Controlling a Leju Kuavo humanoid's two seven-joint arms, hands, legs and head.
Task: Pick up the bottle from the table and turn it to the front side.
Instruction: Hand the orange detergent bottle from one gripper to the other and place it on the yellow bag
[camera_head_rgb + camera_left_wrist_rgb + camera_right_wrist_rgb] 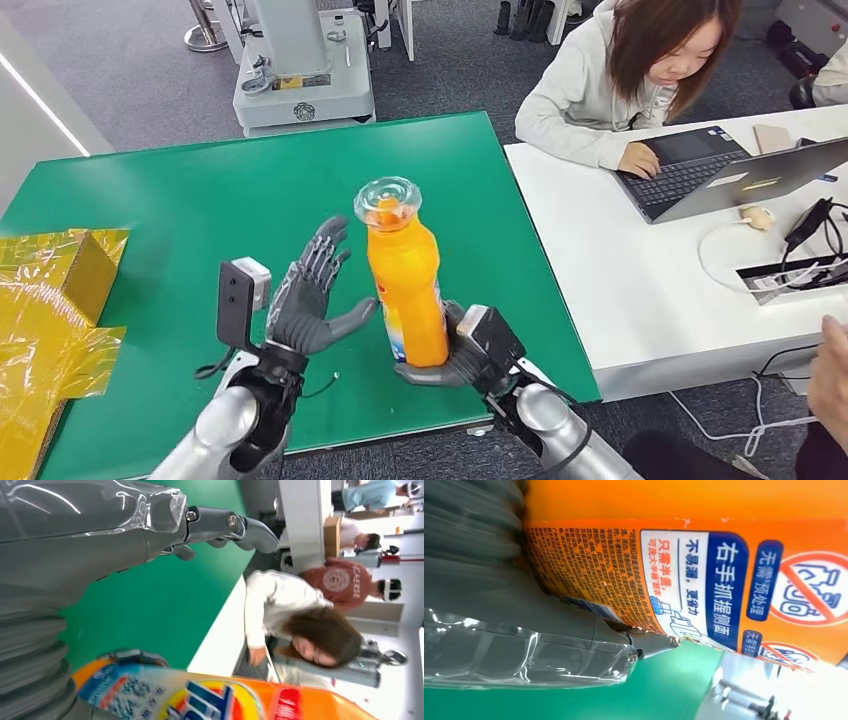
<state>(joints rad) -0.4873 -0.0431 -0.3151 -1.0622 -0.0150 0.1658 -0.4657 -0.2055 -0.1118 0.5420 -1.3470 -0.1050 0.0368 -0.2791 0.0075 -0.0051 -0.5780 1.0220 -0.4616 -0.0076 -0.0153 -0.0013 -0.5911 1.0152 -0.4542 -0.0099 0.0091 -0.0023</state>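
An orange detergent bottle (407, 280) with a clear cap stands upright above the green table (200, 210), lifted near its front edge. My right hand (455, 352) grips the bottle's lower part from the right. The right wrist view shows the bottle's (704, 555) printed back label pressed against my right hand (524, 630). My left hand (310, 295) is just left of the bottle with its fingers spread and apart from it. In the left wrist view my left hand (150, 525) holds nothing, and the bottle's (225, 700) front label is beside it.
Yellow wrapped packages (50, 320) lie at the table's left edge. A white desk (640, 290) with a laptop and cables adjoins on the right, where a person (620, 70) sits typing. A white machine base (300, 80) stands beyond the table.
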